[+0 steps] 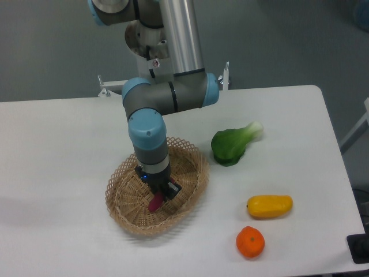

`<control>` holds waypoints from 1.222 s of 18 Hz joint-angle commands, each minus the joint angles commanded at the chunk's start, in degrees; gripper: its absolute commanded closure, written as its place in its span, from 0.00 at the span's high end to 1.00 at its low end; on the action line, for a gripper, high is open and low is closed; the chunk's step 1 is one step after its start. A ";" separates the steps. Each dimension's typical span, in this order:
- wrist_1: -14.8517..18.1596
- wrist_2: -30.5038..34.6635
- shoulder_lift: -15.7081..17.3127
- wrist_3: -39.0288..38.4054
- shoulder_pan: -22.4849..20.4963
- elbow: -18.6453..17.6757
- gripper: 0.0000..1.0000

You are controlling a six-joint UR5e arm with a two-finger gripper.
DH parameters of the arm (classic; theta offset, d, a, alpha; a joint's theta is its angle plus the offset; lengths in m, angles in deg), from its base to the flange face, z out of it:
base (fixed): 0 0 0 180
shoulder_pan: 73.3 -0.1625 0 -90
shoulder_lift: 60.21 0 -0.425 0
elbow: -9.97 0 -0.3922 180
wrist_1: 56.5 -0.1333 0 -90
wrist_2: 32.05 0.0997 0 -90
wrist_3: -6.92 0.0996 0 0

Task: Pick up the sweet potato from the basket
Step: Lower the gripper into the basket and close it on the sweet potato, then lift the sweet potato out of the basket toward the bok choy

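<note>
The sweet potato (155,202) lies inside the basket (124,210), not yet lifted; the pick remains to be done. The gripper (162,193) is lowered into the basket, at the potato's middle, apparently touching it. Jaw state cannot be told. The arm reaches straight down, wrist vertical over the basket centre.

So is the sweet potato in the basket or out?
In: the sweet potato lies inside the basket, under the gripper.
</note>
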 joint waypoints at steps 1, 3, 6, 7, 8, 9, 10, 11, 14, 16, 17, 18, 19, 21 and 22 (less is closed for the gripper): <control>0.00 -0.09 0.44 0.44 -0.26 0.09 0.21; 0.96 -0.09 1.49 1.84 -1.31 1.31 0.21; 1.23 -0.26 3.77 6.40 -4.21 2.02 0.21; 1.67 -0.44 4.65 8.42 -5.61 2.37 0.21; 2.98 -0.53 5.44 10.09 -7.02 2.98 0.21; 4.82 -0.61 6.06 11.59 -8.51 3.86 0.21; 7.01 -0.62 6.59 13.08 -10.01 4.83 0.21; 9.03 -0.70 6.94 14.75 -11.50 5.97 0.21; 13.17 -0.70 7.12 20.46 -16.24 8.87 0.21; 14.23 -0.88 7.65 25.38 -19.76 9.75 0.21; 14.50 -0.97 7.65 27.75 -21.43 10.10 0.21; 14.50 -1.58 7.65 30.38 -23.27 10.20 0.21; 14.50 -2.80 7.65 32.76 -25.21 10.20 0.21; 14.59 -5.26 7.74 36.72 -28.55 10.20 0.21; 14.59 -6.06 7.74 38.39 -29.96 10.20 0.21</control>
